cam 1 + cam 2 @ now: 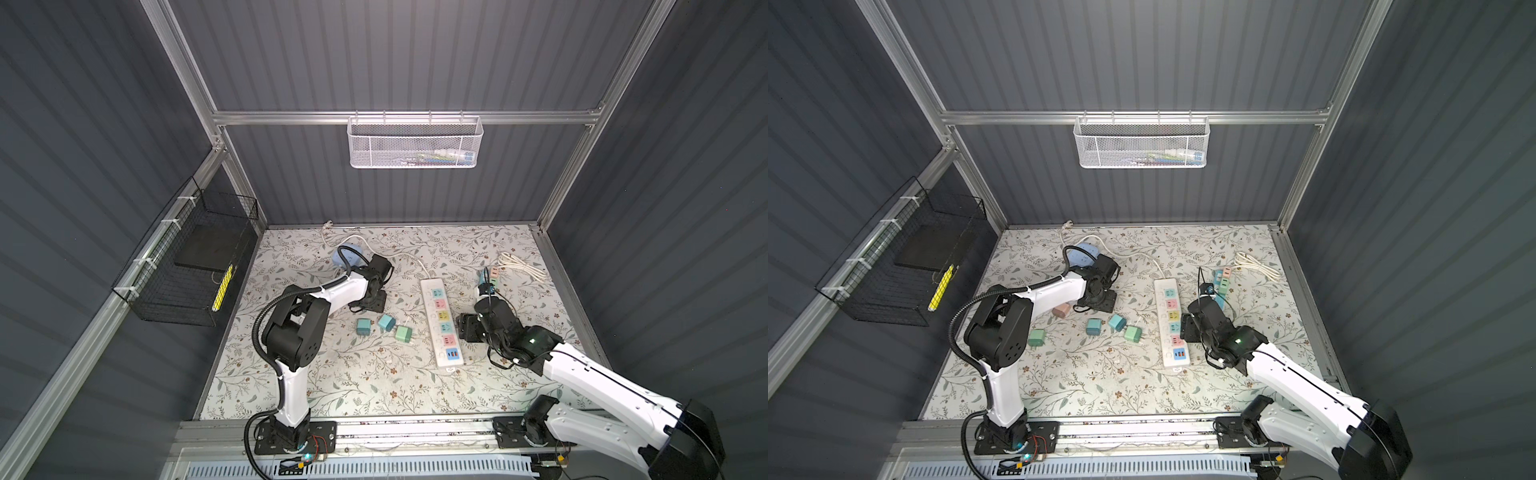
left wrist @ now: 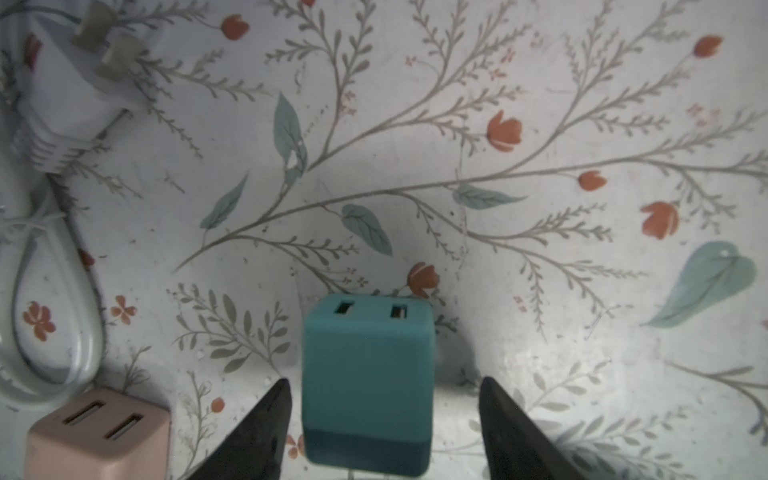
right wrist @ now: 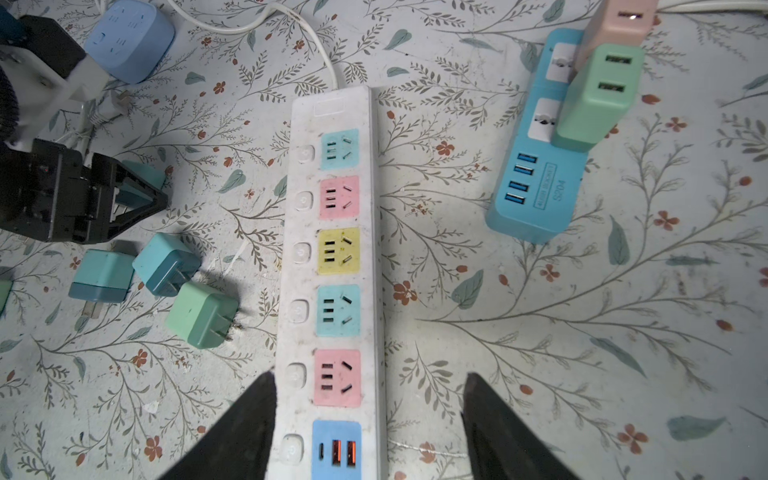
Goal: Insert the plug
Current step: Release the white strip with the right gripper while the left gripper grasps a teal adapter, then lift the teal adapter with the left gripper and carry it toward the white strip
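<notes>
So the left gripper is low over the floral mat, jaws partway apart either side of the teal plug, gap visible on one side, so nothing clamped. A pink plug sits just beside one finger, a white cord plug further off. The right gripper has jaws wide above the USB end of the white power strip: five sockets, one USB block. Beside that strip lie three loose ones: aqua plug, blue-green plug, mint plug. Two more are plugged into the blue power strip
</notes>
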Controlling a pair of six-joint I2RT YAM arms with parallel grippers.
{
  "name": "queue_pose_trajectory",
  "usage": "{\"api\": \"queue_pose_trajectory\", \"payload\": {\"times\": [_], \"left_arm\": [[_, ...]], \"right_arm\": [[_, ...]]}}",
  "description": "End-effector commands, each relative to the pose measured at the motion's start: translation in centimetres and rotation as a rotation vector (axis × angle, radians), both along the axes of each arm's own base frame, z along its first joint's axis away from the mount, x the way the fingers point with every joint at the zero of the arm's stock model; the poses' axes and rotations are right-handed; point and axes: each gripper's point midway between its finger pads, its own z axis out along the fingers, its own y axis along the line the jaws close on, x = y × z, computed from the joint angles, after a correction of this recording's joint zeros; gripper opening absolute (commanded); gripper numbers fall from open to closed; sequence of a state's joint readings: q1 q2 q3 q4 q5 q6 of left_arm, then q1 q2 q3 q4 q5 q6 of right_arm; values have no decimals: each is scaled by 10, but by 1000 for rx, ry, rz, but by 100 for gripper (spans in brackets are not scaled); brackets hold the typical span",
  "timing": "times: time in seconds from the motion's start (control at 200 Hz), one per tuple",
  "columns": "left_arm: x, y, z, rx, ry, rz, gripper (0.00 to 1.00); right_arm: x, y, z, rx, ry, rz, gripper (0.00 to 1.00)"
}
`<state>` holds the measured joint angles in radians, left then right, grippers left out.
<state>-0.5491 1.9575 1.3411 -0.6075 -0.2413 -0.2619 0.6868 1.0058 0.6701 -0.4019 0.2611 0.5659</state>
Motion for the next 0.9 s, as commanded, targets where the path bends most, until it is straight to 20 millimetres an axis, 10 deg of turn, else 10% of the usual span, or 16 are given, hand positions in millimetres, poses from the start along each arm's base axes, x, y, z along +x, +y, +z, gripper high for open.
{"api": "queue_pose_trajectory", "payload": {"times": [0.0, 0.515, 0.896], "left_arm": [[-6, -2, 3, 11, 36, -37, 66], [-1, 0, -2, -78, 41, 21, 69], [-5, 10, -12, -46, 101, 18, 47]], "right_arm": [[7, 8, 3, 15, -18, 20, 71], [9, 35, -10, 51, 72, 108, 71], [3, 32, -18, 61, 82, 105, 71]]}}
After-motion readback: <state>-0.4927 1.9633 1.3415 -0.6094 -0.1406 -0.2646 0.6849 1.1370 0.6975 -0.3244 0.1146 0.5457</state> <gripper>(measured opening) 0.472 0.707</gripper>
